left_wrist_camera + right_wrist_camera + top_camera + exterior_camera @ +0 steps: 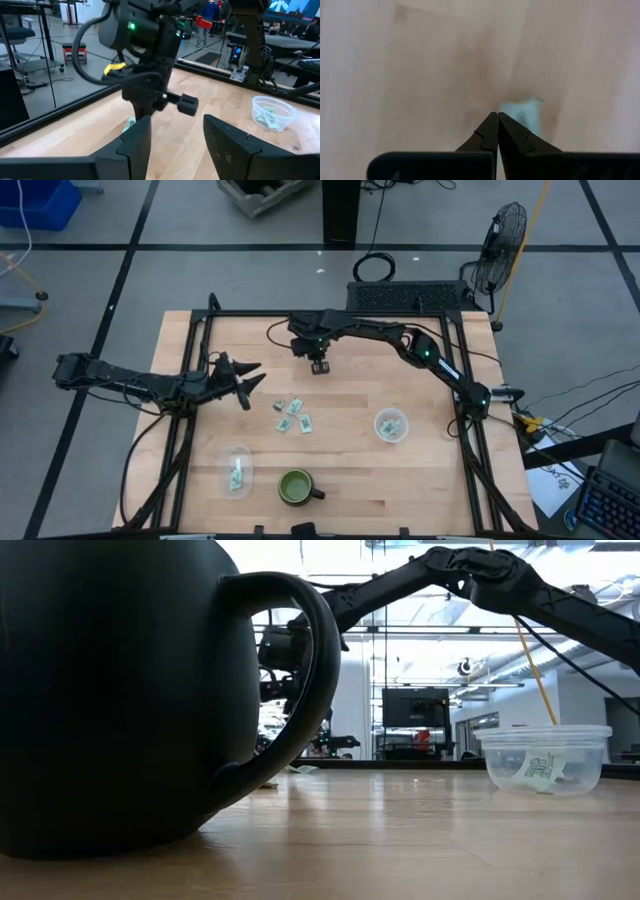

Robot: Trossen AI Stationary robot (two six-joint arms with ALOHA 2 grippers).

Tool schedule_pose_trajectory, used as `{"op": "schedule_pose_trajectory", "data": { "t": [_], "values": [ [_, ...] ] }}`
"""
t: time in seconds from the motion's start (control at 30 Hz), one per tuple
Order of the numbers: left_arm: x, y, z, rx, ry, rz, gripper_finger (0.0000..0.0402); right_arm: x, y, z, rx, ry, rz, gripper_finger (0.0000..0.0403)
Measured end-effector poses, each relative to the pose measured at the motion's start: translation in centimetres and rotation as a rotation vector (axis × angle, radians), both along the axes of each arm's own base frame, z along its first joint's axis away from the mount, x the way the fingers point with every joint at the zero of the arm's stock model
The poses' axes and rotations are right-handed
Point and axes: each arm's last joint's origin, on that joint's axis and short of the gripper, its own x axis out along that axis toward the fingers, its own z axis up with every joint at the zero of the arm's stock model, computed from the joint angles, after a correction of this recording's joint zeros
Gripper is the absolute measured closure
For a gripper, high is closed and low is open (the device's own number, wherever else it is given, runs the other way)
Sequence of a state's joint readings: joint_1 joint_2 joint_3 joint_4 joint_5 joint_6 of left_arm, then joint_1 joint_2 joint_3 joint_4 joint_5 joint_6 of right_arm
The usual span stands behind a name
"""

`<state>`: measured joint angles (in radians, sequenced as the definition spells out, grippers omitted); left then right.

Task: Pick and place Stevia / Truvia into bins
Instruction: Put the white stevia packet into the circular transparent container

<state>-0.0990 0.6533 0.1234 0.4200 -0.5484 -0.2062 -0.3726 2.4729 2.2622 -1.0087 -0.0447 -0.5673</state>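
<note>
Several pale green and white Stevia packets (292, 415) lie flat on the wooden table near its middle. One more packet (522, 111) shows right at the tips of my right gripper (497, 116), which is shut and points down over the table's far middle (318, 366). A clear cup (391, 425) to the right holds a few packets. The other clear cup (237, 471), near the front left, holds one. My left gripper (257, 376) hovers open left of the loose packets and faces the right gripper (175, 120). My right gripper holds nothing at the very tips of the two fingers, coming from above and pointing down. A packet shows past the fingertips. Whether it is lifted off the table I cannot tell.
A dark green mug (297, 487) stands at the near edge and fills the left of the low view (120, 690). A black frame (330, 314) rims the table. Bare wood lies between the loose packets and the two cups.
</note>
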Motion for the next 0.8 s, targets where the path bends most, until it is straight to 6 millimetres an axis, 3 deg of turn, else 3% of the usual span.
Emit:
{"op": "schedule_pose_trajectory", "data": {
  "t": [0.13,0.33,0.8],
  "values": [
    [0.0,0.0,0.0,0.000,0.000,0.000,0.0218,-1.0,-0.9,-0.2,-0.005,0.074,0.045,0.0403],
    [0.0,0.0,0.0,0.000,0.000,0.000,0.0218,-0.9,-0.9,-0.4,-0.081,0.101,0.167,0.0403],
    [0.0,0.0,0.0,0.000,0.000,0.000,0.0218,-1.5,-1.3,-0.9,-0.093,0.168,0.205,0.0403]
  ]
}}
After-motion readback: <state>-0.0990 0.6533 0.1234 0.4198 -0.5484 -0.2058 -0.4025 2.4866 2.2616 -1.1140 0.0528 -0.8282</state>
